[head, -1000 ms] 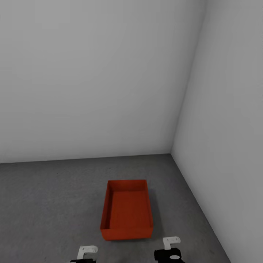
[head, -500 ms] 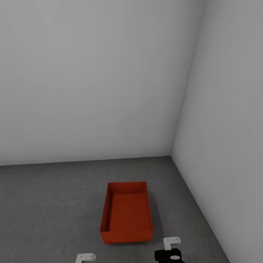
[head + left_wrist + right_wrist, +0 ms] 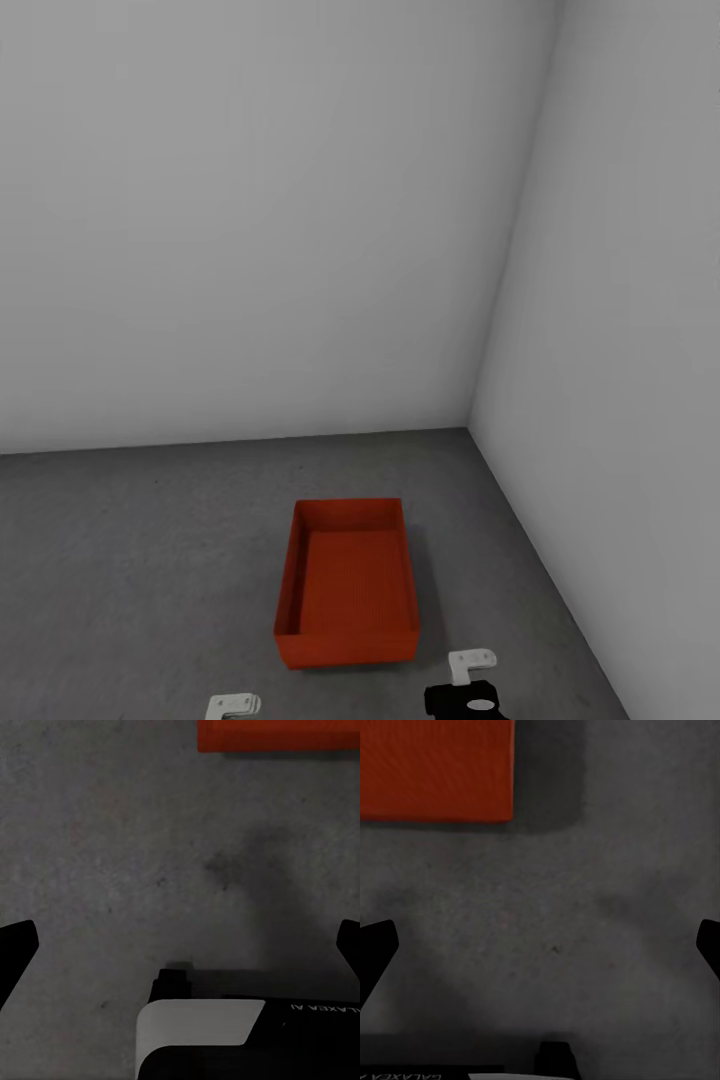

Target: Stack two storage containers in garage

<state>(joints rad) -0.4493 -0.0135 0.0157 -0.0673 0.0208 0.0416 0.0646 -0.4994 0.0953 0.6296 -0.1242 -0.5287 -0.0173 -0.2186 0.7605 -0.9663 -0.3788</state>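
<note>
Orange-red and lidless, one storage container (image 3: 348,585) sits flat on the dark grey concrete floor (image 3: 130,560) of the garage, near the corner where two plain pale grey walls (image 3: 250,220) meet. Its long sides run away from the robot and its inside is empty.

At the bottom edge of the head view, the left gripper (image 3: 233,707) shows as a white bracket, just short of the container's near left corner and apart from it. The right gripper (image 3: 470,680) shows as a white bracket on a black housing, just beside the near right corner, also not touching.

In the left wrist view, the left gripper's fingers (image 3: 16,945) stand spread wide over bare concrete, holding nothing, with the container's edge (image 3: 277,735) beyond them. The right gripper's fingers (image 3: 375,945) are likewise spread wide and empty, the container (image 3: 435,769) ahead of them.
</note>
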